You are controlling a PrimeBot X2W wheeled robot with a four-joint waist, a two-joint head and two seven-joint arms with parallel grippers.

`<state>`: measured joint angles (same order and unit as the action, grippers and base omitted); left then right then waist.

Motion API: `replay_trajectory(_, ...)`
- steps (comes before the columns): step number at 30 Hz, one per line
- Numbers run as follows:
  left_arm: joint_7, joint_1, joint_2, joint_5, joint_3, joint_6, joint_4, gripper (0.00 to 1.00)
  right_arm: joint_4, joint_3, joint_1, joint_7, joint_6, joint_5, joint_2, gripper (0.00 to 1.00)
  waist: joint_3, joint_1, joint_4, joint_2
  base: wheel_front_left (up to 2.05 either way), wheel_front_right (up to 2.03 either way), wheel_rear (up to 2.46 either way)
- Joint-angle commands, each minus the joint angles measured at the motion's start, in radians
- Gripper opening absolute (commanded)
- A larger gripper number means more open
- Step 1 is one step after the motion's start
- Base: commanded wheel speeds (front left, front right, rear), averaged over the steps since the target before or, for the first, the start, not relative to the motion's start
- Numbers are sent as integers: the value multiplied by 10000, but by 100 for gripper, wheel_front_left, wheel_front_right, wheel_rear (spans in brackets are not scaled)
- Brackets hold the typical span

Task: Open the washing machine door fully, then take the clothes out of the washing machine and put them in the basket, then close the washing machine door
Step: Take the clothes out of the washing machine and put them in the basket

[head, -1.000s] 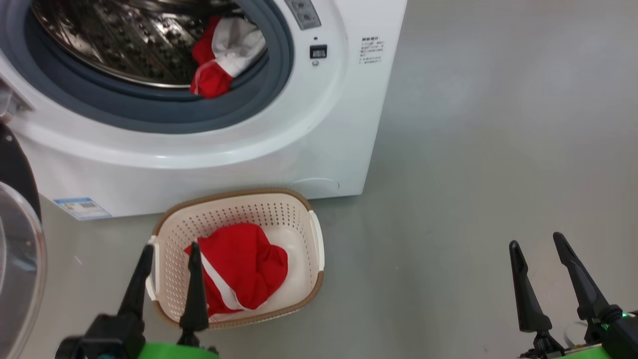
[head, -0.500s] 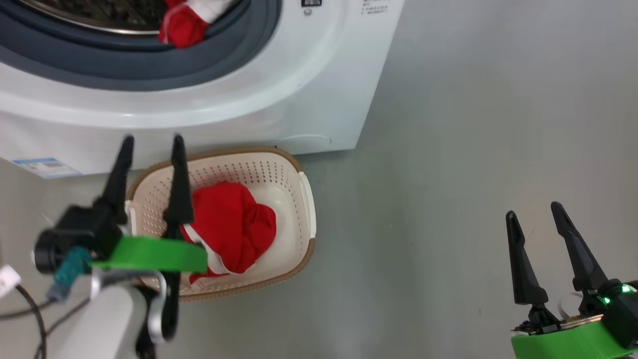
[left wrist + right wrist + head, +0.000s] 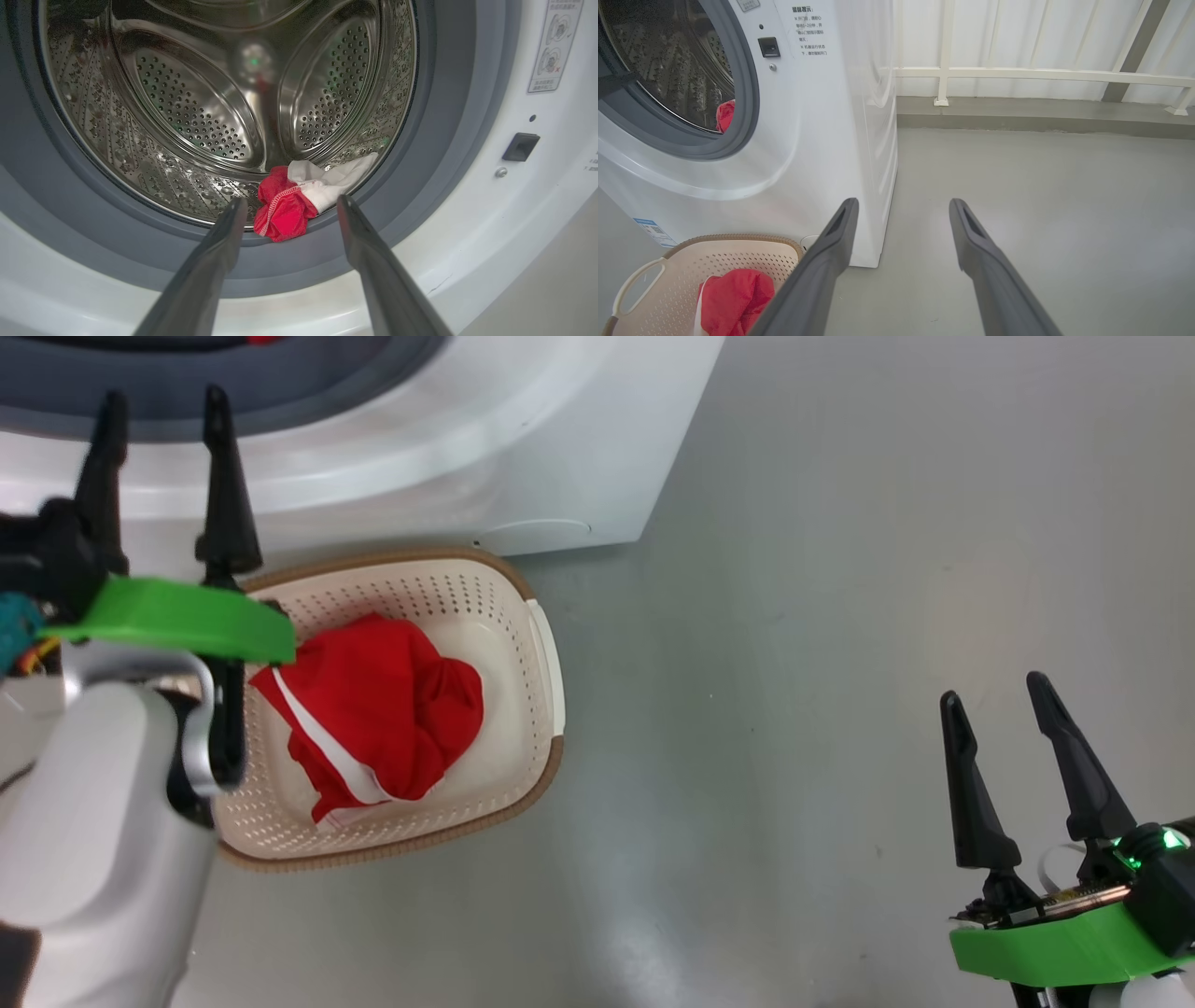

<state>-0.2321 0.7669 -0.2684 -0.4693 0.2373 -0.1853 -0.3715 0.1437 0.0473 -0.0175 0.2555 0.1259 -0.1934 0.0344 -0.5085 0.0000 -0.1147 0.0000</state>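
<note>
Head view. Whole picture tipped lower than a second ago, so less of the washing machine in it, cut off at the top with just a strip of grey ring. Left gripper much further forward than before: back then at the near edge of the basket, now past it, tips in front of the white machine. Fingers spread wide, holding nothing. Right gripper low at the right over bare floor, about the same spot as before, spread wide too and empty. Basket on the floor just in front of the machine, open side up, long way running left to right and a bit tilted. Left end hidden under the pale arm. Red garment with a white stripe bunched inside, toward the left.

Left wrist view. Looking straight into the shiny drum. Second garment, red and white, crumpled at the bottom lip of the drum, seen between the two fingers but further off, not touched. White part pointing up to the right.

Right wrist view. Machine at the left, basket cut off at the bottom left corner, white railing behind. Hard to make out much of the red bit inside the drum.
</note>
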Motion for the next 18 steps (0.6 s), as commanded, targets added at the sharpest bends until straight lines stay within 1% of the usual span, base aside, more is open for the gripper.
replay_trajectory(1,-113,399,-360,-86,-329,98,34,100,223,-273,165,62,48,-48,158,100,-247,0,-106,0,0,0,0)
replay_trajectory(12,-222,2693,-728,-501,-749,1087,-2134,100,136,-582,602,62,48,-16,158,100,-972,0,-399,0,0,0,0)
replay_trajectory(18,-93,3862,-830,-1055,-1025,1793,-3271,100,109,-697,743,62,48,50,158,100,-1239,0,-586,0,0,0,0)
